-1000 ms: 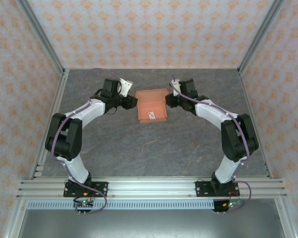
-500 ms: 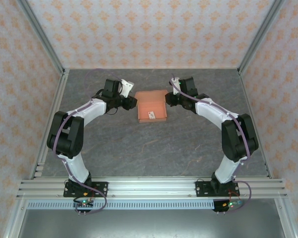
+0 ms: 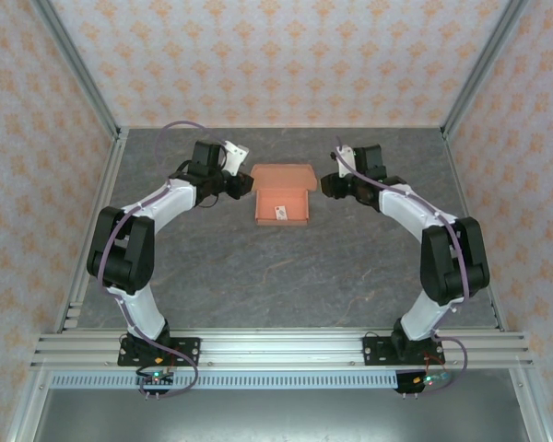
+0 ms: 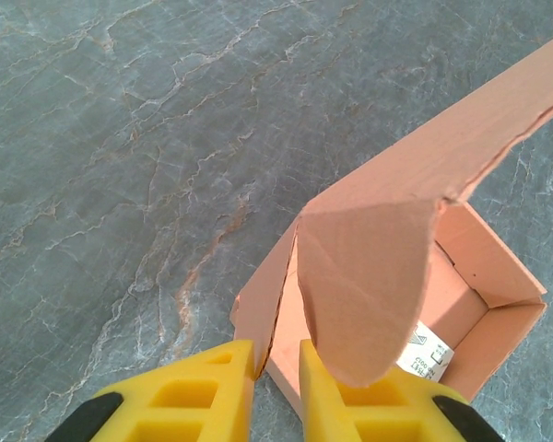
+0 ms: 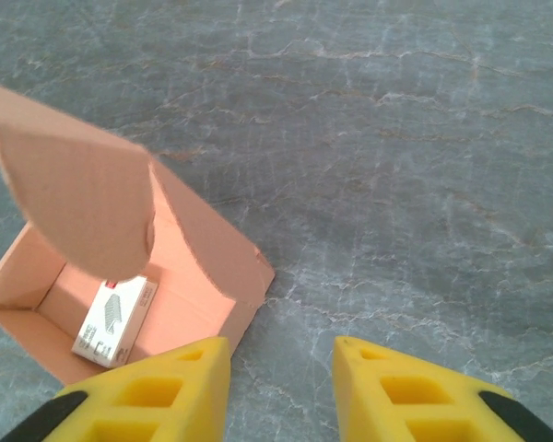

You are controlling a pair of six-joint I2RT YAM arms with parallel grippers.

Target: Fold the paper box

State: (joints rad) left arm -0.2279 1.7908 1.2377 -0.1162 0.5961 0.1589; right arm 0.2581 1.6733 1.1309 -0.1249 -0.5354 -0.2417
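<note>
Toward the far middle of the table [image 3: 258, 276] sits the paper box [image 3: 284, 197], open side up, with my two arms curving in to it from either side. I count one box, with one small white carton [image 5: 118, 319] lying on its floor. The lid [image 4: 498, 120] stands up along the far edge, not yet closed. A rounded ear [image 4: 369, 276] hangs from its left end over the cavity. The right wrist view shows a matching ear [image 5: 83, 207] at the other end, so I judge there are two ears.

My left gripper [image 4: 276, 354] is at the box's left wall. Its yellow fingers [image 4: 207, 387] are drawn in to a narrow slot with the wall's thin cardboard between them. I read that as a pinch on the wall, there to steady the light box and keep that side upright while the lid and ears get tucked.

My right gripper [image 5: 281, 345] is just beside the right wall without touching it. Its fingers are parted, with bare table in the gap and nothing held. I judge it is still moving and opening to be free for the right ear or the lid. That makes two grippers, one holding and one empty.

The side walls are up. What remains, as I see it, is bringing the lid down with both ears inside.
</note>
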